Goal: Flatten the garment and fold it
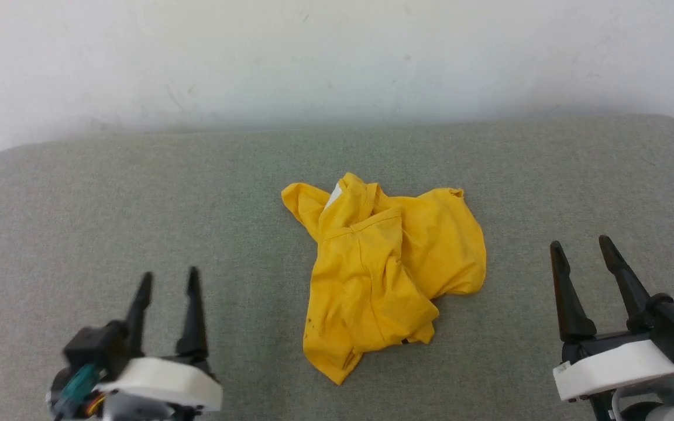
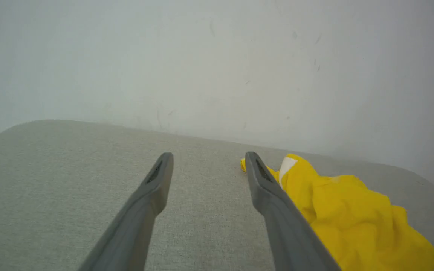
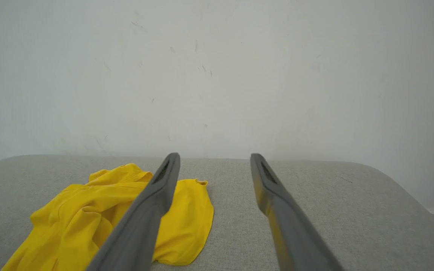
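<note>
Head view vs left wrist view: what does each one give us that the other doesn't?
Head view's extra: the right claw, open, apart from the crumpled bright yellow cotton T-shirt, whose whole outline is seen. Left wrist view's extra: a close look at the left claw's long grey fingers. Shared: the shirt, the open left claw, the grey fabric-covered surface, the pale wall.
</note>
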Motion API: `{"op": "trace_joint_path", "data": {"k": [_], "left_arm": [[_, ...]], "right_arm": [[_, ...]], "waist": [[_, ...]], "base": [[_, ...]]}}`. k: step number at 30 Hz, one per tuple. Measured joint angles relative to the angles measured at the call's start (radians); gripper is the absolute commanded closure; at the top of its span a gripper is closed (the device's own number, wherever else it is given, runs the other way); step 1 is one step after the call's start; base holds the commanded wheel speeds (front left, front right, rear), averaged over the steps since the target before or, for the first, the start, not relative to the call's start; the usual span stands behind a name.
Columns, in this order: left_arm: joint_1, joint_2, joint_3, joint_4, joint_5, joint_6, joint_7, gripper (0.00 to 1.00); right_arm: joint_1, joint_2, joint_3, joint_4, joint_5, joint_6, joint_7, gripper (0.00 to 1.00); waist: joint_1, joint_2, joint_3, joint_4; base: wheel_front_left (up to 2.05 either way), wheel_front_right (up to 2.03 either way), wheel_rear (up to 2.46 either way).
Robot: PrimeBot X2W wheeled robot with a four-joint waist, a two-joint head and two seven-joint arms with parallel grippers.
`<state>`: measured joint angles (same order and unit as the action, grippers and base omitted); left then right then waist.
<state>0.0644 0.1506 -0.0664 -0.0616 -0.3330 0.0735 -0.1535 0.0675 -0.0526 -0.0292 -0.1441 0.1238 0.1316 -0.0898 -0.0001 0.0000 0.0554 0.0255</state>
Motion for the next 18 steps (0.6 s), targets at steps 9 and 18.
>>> {"op": "trace_joint_path", "data": {"k": [9, 18], "left_arm": [[-0.136, -0.004, -0.212, 0.108, -0.03, -0.109, 0.392, 0.0], [-0.169, -0.007, -0.289, 0.281, -0.023, -0.106, 0.58, 0.0]], "right_arm": [[-0.008, 0.0, 0.01, 0.003, 0.0, 0.0, 0.001, 0.0], [-0.024, 0.0, 0.014, 0.021, 0.004, 0.0, -0.002, 0.0]], "waist": [[0.0002, 0.0, 0.038, 0.009], [0.0, 0.0, 0.064, -0.028]], "base": [[0.0, 0.0, 0.0], [0.0, 0.0, 0.0]]}}
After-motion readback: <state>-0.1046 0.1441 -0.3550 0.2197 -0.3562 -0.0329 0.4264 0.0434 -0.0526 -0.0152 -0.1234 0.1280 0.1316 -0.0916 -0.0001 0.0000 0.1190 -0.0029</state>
